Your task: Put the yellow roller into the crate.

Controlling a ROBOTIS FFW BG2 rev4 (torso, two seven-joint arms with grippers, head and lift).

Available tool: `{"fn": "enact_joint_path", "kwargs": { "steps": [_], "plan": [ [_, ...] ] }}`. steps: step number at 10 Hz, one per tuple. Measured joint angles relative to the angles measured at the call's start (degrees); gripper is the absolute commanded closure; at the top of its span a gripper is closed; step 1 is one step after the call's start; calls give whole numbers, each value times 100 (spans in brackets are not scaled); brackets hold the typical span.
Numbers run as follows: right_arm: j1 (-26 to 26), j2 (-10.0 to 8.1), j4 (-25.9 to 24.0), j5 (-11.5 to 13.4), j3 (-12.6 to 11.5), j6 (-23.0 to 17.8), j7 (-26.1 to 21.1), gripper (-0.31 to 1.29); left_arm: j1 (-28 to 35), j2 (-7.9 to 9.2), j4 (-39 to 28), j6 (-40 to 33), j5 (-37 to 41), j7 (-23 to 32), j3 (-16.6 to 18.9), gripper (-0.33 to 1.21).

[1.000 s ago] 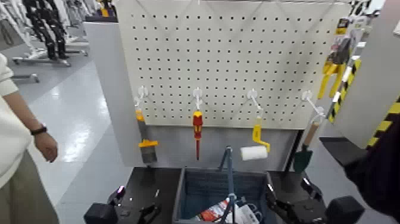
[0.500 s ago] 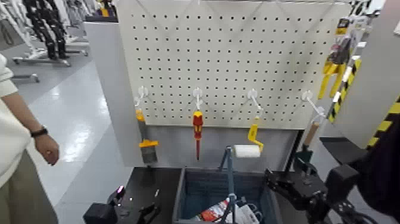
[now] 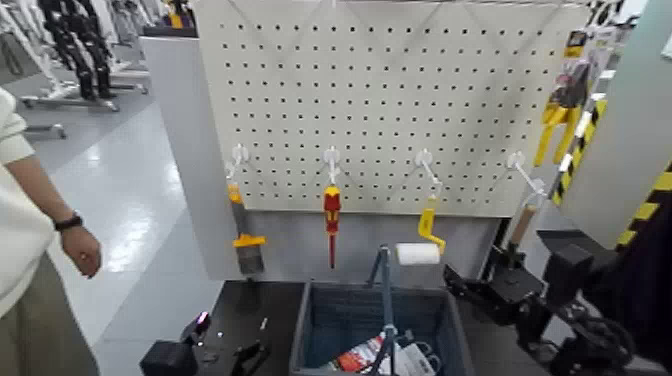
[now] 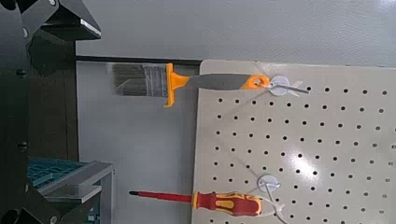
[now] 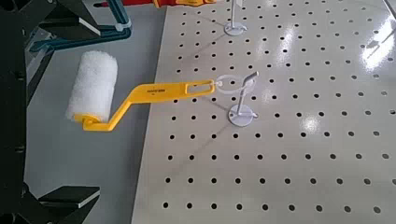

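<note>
Crate [image 3: 460,335] = landmark. Yellow roller [image 3: 429,221] hangs from a white hook [image 3: 424,158] on the pegboard [image 3: 380,95], above and behind the crate, toward its right side; yellow handle up, white sleeve [image 3: 418,254] down. Right gripper [image 3: 485,268] is up at the right of the crate, near the roller, fingers spread open. Left gripper [image 3: 232,338] is low at the left of the crate, fingers open too, gap between them. Metal bar [image 3: 387,300] upright at crate middle; red-and-white packet [image 3: 355,358] inside. Screwdriver [image 3: 332,215], red and yellow, hangs above and behind the crate, toward its left. Orange-handled brush [image 3: 247,240] hangs behind, left of the crate. Wooden-handled tool [image 3: 521,224] hangs behind, right of the crate, lower part hidden by the right gripper. Person's hand [image 3: 82,250] well left of the crate.
</note>
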Motion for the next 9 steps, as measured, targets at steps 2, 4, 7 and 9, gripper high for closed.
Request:
{"fn": "enact_joint_path", "kwargs": {
  "steps": [2,4,7,9],
  "plan": [
    [-307,-130,289,-95,93,7,257,12,-1,0,0,6,5,-4,-3,14],
    [-594,-229,566,-138,233,21,405,12,-9,0,0,10,6,-1,-18,14],
    [-1058,-335,1264,-338,477,-223,659,12,-22,-9,3,28,6,-4,-19,14],
    [-1331,-410,1637,-431,663,-338,802,13,-35,-9,13,35,6,-4,-28,14]
  ]
}}
